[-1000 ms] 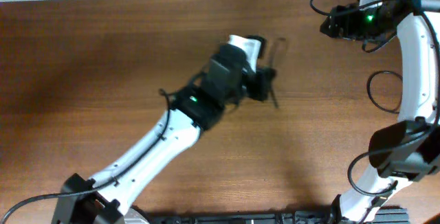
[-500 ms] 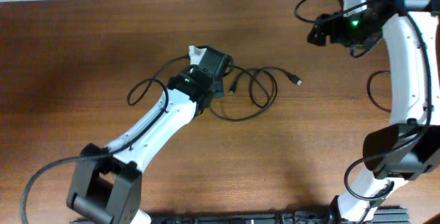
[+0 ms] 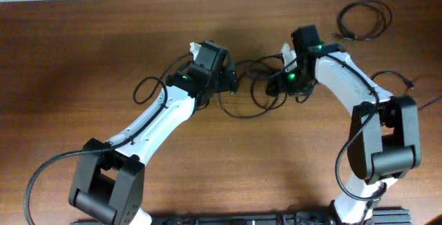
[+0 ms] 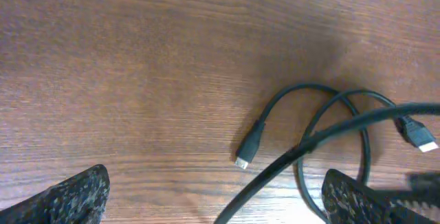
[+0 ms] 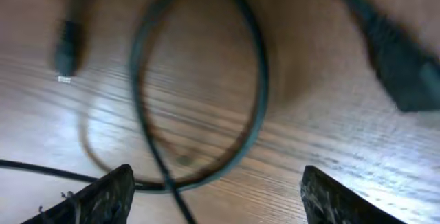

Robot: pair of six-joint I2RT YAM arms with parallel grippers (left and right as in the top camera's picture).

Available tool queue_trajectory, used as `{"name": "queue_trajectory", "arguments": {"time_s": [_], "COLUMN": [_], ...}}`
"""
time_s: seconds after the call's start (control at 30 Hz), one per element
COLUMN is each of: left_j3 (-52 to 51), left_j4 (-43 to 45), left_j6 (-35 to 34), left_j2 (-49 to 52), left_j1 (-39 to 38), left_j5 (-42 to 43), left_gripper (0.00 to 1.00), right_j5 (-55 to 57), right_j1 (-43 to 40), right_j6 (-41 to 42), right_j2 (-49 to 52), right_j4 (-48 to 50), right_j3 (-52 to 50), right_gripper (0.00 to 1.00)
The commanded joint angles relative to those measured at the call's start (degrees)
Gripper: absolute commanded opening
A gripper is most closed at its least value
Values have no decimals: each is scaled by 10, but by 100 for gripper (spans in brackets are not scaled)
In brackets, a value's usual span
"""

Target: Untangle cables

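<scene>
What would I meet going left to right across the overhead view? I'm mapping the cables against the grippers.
left gripper → cable loops on the table between the arms → right gripper → coiled cable lying apart at the far right.

Left tool (image 3: pixel 230 80) and right tool (image 3: pixel 275 81) either side of looped cables (image 3: pixel 243 114); another coil (image 3: pixel 362 19) well apart.

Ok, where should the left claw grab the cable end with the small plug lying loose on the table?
Probably the short neck just behind the plug, from straight above: that stretch lies flat and alone on the table, while farther back the cable crosses other loops.
</scene>
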Motion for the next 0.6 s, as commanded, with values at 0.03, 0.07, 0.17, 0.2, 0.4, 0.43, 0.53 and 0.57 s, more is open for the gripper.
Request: {"name": "queue_trajectory", "arguments": {"time_s": [0.03, 0.07, 0.17, 0.2, 0.4, 0.43, 0.53, 0.57], "left_j3": [2, 2, 2, 2, 3, 3, 3, 3], "left_j4": [-1, -1, -1, -1, -41, -52, -78, -93], "left_j6": [-5, -5, -5, -5, 20, 24, 24, 24], "left_j2": [0, 0, 0, 0, -33, -42, -49, -49], "left_j1": [0, 0, 0, 0, 35, 48, 79, 85], "left_j5": [31, 31, 32, 32, 30, 30, 30, 30], "left_gripper": [99, 99, 99, 99, 99, 99, 99, 99], "right_j5": [92, 104, 130, 182, 236, 236, 235, 235], "right_j1": [12, 17, 46, 61, 97, 95, 85, 85], "right_j6": [61, 70, 78, 106, 149, 149, 149, 149], "right_j2": [-7, -7, -3, 3, 24, 27, 52, 63], "right_j4": [71, 76, 103, 104, 94, 94, 94, 92], "right_j3": [-57, -57, -57, -57, -57, -57, -62, -67], "right_gripper": [68, 67, 55, 53, 19, 18, 16, 8]}}
